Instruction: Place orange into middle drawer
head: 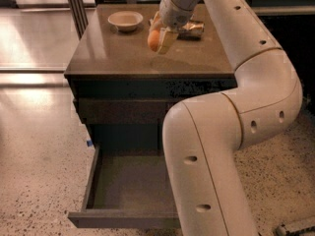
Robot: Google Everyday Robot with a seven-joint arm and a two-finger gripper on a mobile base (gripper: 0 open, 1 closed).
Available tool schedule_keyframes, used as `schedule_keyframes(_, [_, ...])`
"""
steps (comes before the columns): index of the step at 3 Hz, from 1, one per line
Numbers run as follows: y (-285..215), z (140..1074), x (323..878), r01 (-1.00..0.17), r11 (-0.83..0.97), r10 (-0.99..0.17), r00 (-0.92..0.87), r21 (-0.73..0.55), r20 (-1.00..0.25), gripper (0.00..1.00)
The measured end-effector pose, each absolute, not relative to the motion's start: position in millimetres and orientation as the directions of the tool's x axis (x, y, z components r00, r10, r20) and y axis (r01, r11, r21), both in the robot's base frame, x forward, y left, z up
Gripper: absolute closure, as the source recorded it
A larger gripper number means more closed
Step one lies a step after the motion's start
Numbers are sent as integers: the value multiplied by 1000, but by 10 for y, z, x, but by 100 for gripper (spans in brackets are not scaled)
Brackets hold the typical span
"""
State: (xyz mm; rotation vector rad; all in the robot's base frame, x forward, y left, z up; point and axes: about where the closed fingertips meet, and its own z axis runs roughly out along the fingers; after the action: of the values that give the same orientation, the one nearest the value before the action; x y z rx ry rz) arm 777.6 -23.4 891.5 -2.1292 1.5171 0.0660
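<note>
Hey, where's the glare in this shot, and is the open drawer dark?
Camera view: strongest glare on the polished floor at left, softer sheen on the cabinet top; the gripper, holding the orange above that top, is evenly lit; the open drawer below lies in shade, its floor visible.

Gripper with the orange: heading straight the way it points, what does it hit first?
The gripper, shut on the orange, points down; it would likely meet the cabinet top first, not the open drawer.
</note>
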Motion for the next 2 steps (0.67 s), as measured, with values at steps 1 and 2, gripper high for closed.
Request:
schedule_keyframes(1, [-287,9254,7592,-875,-231,-849,395,-425,-351,100])
schedule_keyframes(2, [-292,9830,7169,-837,-207,-834,422,-507,-356,100])
